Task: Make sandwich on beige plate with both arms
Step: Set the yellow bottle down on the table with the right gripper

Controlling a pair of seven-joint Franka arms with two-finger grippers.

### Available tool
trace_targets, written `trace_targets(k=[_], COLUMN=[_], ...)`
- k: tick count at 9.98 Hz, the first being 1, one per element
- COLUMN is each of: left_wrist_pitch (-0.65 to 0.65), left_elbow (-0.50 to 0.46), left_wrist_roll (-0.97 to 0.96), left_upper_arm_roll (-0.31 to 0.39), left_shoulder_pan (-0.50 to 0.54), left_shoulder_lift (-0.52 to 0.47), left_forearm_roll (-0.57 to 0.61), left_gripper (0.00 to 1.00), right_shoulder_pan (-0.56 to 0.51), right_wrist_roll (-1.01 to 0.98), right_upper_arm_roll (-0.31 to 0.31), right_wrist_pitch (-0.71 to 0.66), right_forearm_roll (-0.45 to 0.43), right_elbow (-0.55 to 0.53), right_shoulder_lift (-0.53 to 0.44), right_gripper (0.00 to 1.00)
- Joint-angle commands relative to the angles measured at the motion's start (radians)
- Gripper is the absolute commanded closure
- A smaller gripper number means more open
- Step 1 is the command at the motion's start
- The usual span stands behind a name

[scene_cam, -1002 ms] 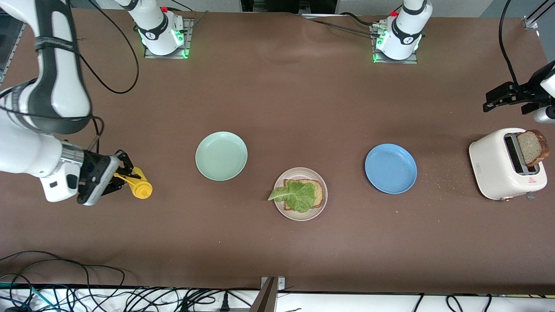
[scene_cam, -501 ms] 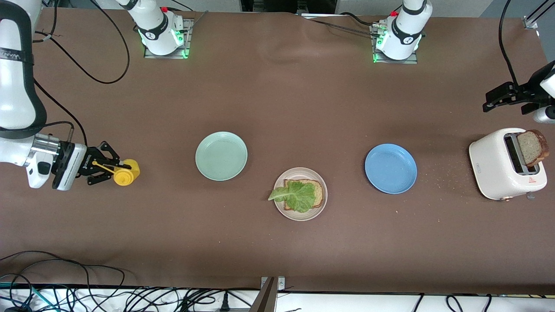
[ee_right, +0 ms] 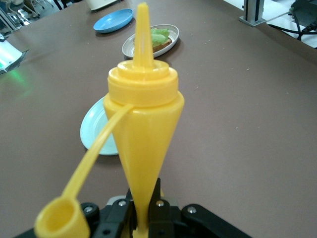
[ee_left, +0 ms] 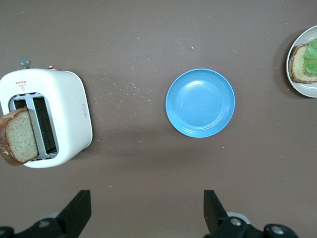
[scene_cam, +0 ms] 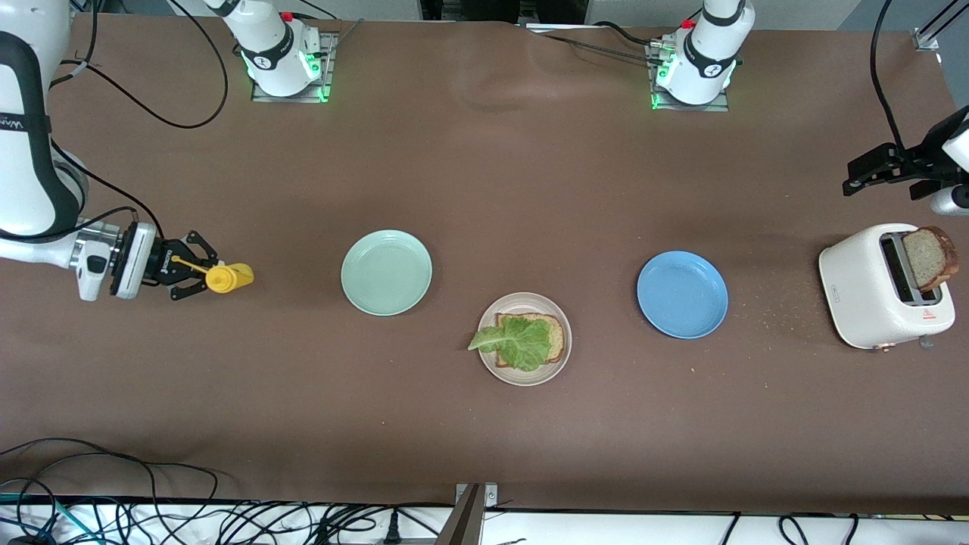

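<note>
The beige plate (scene_cam: 525, 297) holds one bread slice (scene_cam: 556, 342) with a lettuce leaf (scene_cam: 518, 342) on top. It also shows in the right wrist view (ee_right: 130, 48) and at the edge of the left wrist view (ee_left: 301, 87). A second bread slice (scene_cam: 930, 257) sticks out of the white toaster (scene_cam: 863, 284) at the left arm's end. My right gripper (scene_cam: 193, 274) is shut on a yellow squeeze bottle (scene_cam: 227, 278) over the table at the right arm's end. Its cap hangs open on a strap (ee_right: 59, 220). My left gripper (scene_cam: 855, 175) is open and empty, up in the air beside the toaster (ee_left: 69, 114).
A mint-green plate (scene_cam: 386, 272) lies between the bottle and the beige plate. A blue plate (scene_cam: 682, 294) lies between the beige plate and the toaster. Crumbs are scattered by the toaster. Cables hang along the table's front edge.
My right gripper has swung round with the yellow bottle, which now has its nozzle pointing up. The left arm has not moved.
</note>
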Motion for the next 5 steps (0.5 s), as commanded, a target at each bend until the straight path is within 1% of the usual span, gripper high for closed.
trace_targets(k=[1, 3, 5], left_wrist_pitch=[-0.019, -0.019, -0.019], left_elbow=[0.024, 0.024, 0.024], left_wrist_roll=[0.018, 0.018, 0.018], left_upper_arm_roll=[0.002, 0.002, 0.0], left_shoulder_pan=[0.003, 0.003, 0.003], left_shoulder_lift=[0.006, 0.006, 0.006], left_forearm_roll=[-0.014, -0.012, -0.012], left_gripper=[0.0, 0.0, 0.0], right_shoulder_pan=[-0.053, -0.091, -0.11], right_wrist_roll=[-0.187, -0.315, -0.389], right_upper_arm_roll=[0.01, 0.008, 0.008], right_wrist_pitch=[-0.062, -0.157, -0.191], right_forearm_roll=[0.069, 0.14, 0.148], right_elbow=[-0.055, -0.056, -0.058], right_shoulder_lift=[0.015, 0.092, 0.124], right_gripper=[1.0, 1.0, 1.0])
